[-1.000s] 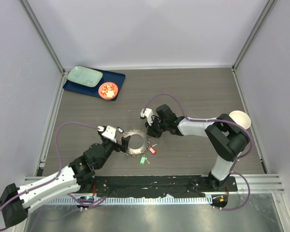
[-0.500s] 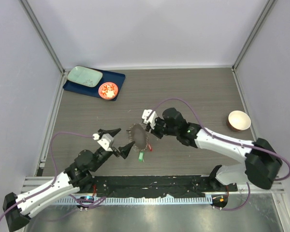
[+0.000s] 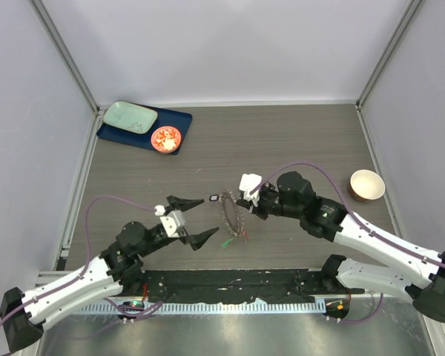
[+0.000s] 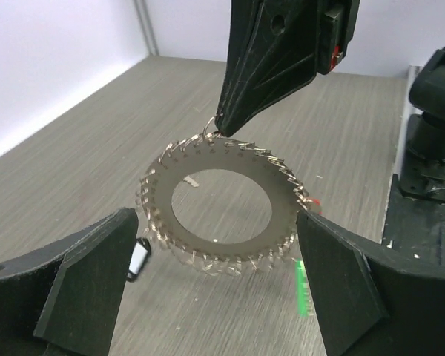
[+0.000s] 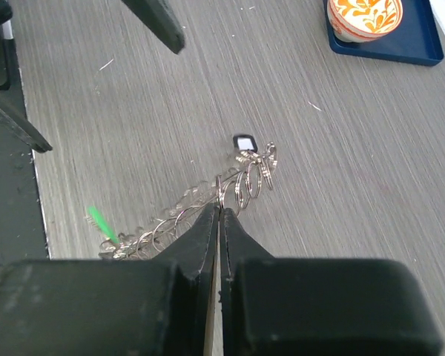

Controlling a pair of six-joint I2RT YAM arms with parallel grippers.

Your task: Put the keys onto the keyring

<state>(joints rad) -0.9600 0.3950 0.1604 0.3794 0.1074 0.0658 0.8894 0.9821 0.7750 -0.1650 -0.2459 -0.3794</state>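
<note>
The keyring (image 3: 231, 219), a grey ring fringed with small metal loops, hangs tilted on edge above the table. My right gripper (image 3: 236, 202) is shut on its upper rim; the right wrist view shows the closed fingertips (image 5: 219, 211) pinching a loop of the ring (image 5: 241, 185). My left gripper (image 3: 193, 219) is open and empty, its fingers (image 4: 74, 289) standing apart just to the left of the ring (image 4: 222, 211). A black key (image 3: 213, 198) sits at the ring's edge, a green key (image 3: 228, 242) is blurred beneath it, and a red key (image 4: 315, 202) shows at its rim. I cannot tell whether they are attached.
A blue tray (image 3: 179, 119) at the back left holds a pale green plate (image 3: 130, 116) and an orange-red dish (image 3: 165, 138). A tan bowl (image 3: 366, 185) stands at the right. Walls close in the table on three sides.
My right gripper lifted the keyring off the table and carried it to the right, tipping it on edge. My left gripper stayed open and rose.
</note>
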